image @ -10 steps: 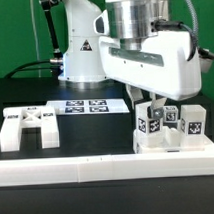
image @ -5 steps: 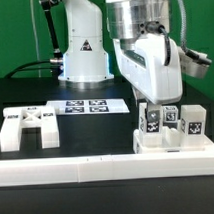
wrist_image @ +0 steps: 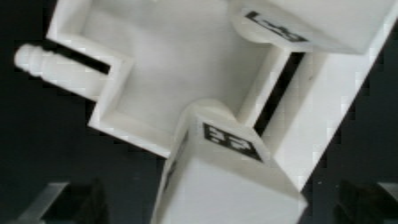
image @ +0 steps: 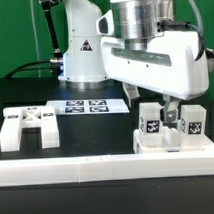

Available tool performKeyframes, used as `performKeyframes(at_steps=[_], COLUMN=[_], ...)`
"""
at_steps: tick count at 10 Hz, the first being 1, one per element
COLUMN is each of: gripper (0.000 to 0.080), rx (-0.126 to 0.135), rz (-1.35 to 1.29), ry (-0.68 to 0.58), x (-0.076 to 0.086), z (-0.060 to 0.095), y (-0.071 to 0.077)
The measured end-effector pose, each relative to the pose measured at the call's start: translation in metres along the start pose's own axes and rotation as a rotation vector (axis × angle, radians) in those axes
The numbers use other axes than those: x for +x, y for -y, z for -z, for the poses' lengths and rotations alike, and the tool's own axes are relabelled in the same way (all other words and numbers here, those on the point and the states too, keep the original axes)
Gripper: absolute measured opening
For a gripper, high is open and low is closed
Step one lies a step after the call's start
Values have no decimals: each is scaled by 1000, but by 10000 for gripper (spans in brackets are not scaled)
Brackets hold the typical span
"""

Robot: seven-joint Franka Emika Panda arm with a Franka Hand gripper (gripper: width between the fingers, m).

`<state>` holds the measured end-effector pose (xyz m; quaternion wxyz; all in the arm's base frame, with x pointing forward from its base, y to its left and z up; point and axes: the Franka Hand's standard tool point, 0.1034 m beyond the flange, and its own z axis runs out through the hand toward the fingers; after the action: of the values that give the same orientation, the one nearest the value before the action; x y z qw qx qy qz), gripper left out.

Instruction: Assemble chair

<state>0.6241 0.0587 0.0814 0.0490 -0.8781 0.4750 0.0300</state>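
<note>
Some chair parts [image: 152, 125] behind end effector [image: 167, 111]

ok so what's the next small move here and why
Probably close the gripper on the tagged piece of the chair: it hangs right at the chair's top, and the wrist view shows that piece between the fingers. It isn't gripping anything now.

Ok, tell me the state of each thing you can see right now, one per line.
White blocky tagged chair assembly: standing upright, pieces clustered together.
White flat slotted chair panel: lying flat, apart from the assembly, untouched.
Gripper: down at the assembly; open.
Thin white marker board: lying flat.
</note>
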Motion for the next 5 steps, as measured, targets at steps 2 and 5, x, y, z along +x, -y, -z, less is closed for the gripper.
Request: performKeyframes(at_steps=[2, 5], gripper=[649, 649], rx=[-1, -22], rz=[161, 430], ry=[0, -14], x=[0, -1], z=[-1, -1], y=[-1, -1])
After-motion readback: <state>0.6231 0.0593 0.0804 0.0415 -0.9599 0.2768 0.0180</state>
